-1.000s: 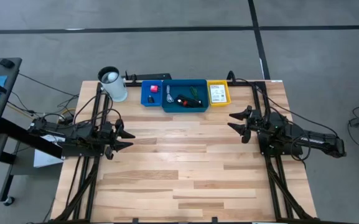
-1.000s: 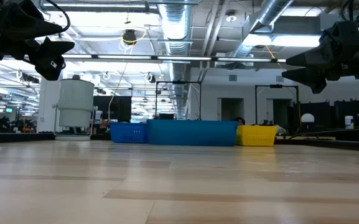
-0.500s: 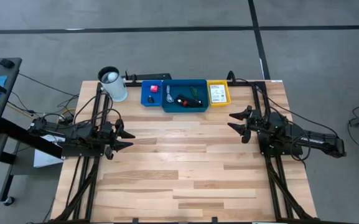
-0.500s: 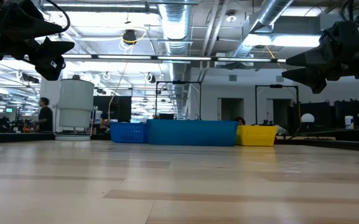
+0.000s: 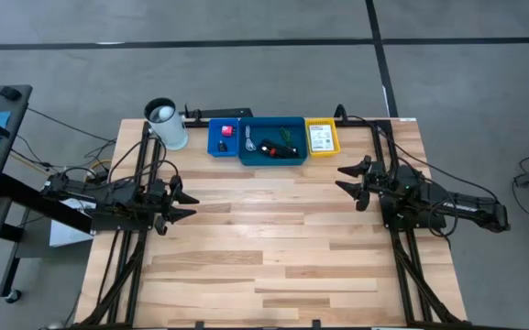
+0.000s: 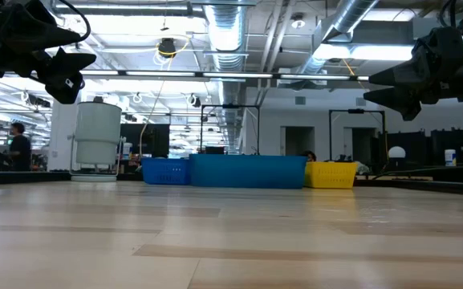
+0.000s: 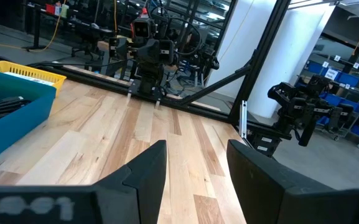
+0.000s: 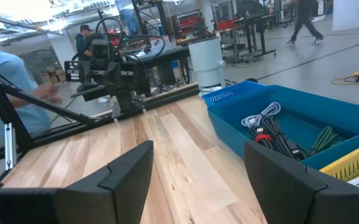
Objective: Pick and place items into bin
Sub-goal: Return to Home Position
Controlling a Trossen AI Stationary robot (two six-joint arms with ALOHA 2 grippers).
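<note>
Left gripper (image 5: pixel 191 204) and right gripper (image 5: pixel 341 179) hover unmoved, fingers spread; a distant person (image 6: pixel 18 145) has shifted.

A white cup (image 5: pixel 166 126) stands near the wooden table's (image 5: pixel 273 238) corner.

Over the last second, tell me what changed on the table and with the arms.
Nothing on the table moved. The only change is that a person in the room behind has walked toward the low view's left edge. The left gripper and right gripper stayed raised, open and empty, each on its own side. The blue bin is unchanged.
</note>
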